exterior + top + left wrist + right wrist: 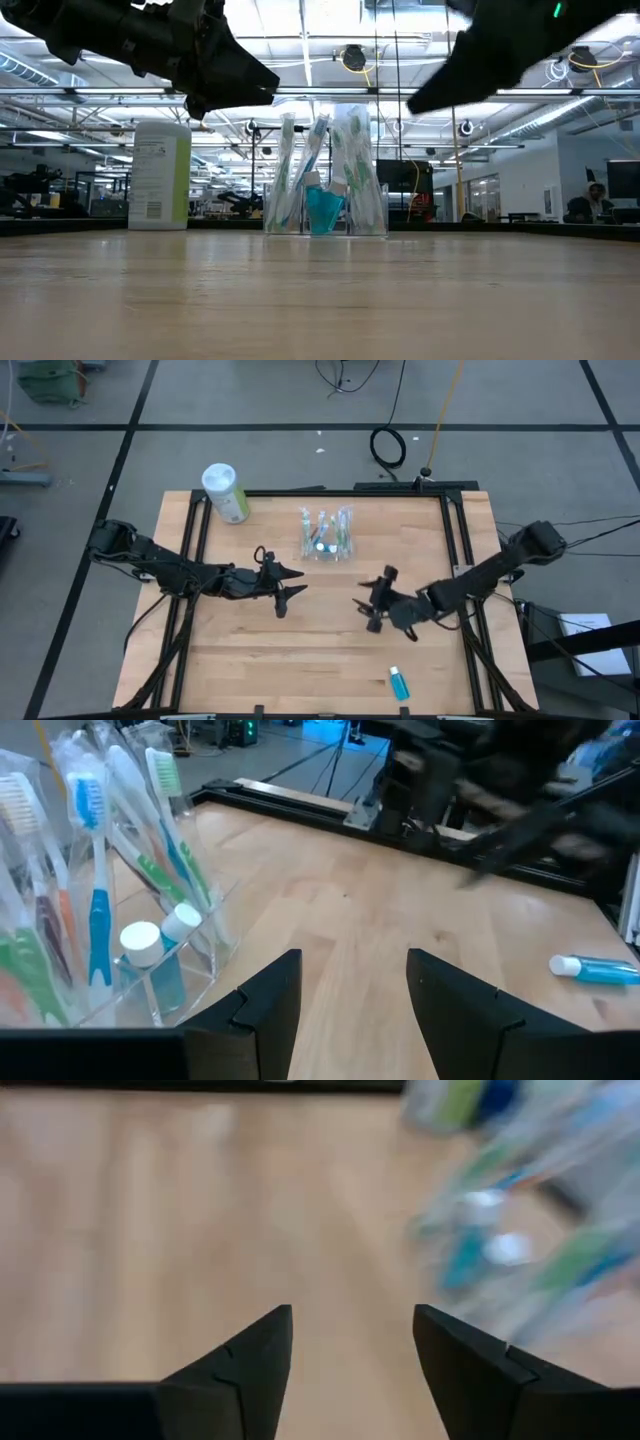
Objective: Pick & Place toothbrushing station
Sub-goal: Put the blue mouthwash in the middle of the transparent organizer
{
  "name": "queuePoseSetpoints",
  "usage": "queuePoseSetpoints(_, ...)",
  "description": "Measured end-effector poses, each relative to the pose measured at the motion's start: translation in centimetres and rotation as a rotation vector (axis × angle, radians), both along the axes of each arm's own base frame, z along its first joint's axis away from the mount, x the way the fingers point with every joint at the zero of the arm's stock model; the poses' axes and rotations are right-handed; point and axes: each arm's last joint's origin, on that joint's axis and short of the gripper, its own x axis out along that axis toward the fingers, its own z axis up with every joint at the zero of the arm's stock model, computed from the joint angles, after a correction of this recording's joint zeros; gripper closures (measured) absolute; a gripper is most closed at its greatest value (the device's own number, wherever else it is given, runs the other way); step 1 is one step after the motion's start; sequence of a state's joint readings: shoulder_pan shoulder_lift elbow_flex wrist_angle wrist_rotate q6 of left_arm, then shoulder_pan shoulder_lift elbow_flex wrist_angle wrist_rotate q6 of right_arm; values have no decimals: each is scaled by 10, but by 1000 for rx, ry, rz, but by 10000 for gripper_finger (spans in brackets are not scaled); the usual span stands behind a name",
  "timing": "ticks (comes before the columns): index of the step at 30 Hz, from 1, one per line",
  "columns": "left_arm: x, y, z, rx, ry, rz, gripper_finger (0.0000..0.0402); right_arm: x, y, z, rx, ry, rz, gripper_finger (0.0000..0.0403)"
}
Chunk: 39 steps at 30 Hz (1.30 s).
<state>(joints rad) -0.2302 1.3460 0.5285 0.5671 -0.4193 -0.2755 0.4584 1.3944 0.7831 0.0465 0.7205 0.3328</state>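
The toothbrushing station (pixel 325 535) is a clear plastic holder with several toothbrushes and two small capped tubes. It stands upright on its base at the far middle of the wooden table. It also shows in the low view (pixel 325 175) and the left wrist view (pixel 100 920), and as a blur in the right wrist view (pixel 520 1210). My left gripper (pixel 293 585) hovers open above the table, nearer and to the left of the station, and its fingers (pixel 270 1000) have nothing between them. My right gripper (pixel 362 605) hovers open, nearer and to the right of the station, also with nothing between its fingers (pixel 250 1355).
A pale-green cylinder with a white lid (pixel 226 492) stands at the far left corner. A small teal tube (pixel 400 683) lies near the front edge on the right. Black frame rails (pixel 450 530) run along the table's sides. Bare wood lies between the two grippers.
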Motion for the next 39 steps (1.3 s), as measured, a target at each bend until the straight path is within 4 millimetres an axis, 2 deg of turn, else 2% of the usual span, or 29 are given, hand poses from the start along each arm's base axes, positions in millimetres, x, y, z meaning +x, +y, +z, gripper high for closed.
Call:
queuePoseSetpoints(3, 0, 0, 0, -1, -4, 0, 215, -5, 23, 11, 179, 94, 48, 207)
queuePoseSetpoints(7, 0, 0, 0, 0, -3, -2, 215, -8, 47, 10, 472, 377, 32, 208)
queuePoseSetpoints(10, 0, 0, 0, 0, -3, -2, 215, -10, 61, 12, 725, 617, -82, 209)
queuePoseSetpoints(13, 0, 0, 0, 8, -2, -4, 215, -12, 76, 12, 965, 796, -119, 209)
queuePoseSetpoints(17, 0, 0, 0, 33, 4, -9, 215, -17, 90, 6, 1239, 890, -299, 209)
queuePoseSetpoints(21, 0, 0, 0, 80, 15, -19, 215, -23, 99, -5, 1336, 855, -460, 209)
queuePoseSetpoints(25, 0, 0, 0, 163, 37, -39, 215, -33, 99, -19, 1356, 866, -571, 209)
queuePoseSetpoints(33, 1, 2, 1, 230, 37, -45, 215, -43, 98, -46, 1455, 838, -592, 209)
queuePoseSetpoints(39, 1, 8, -3, 186, 69, -16, 215, -43, 96, -51, 1449, 769, -539, 209)
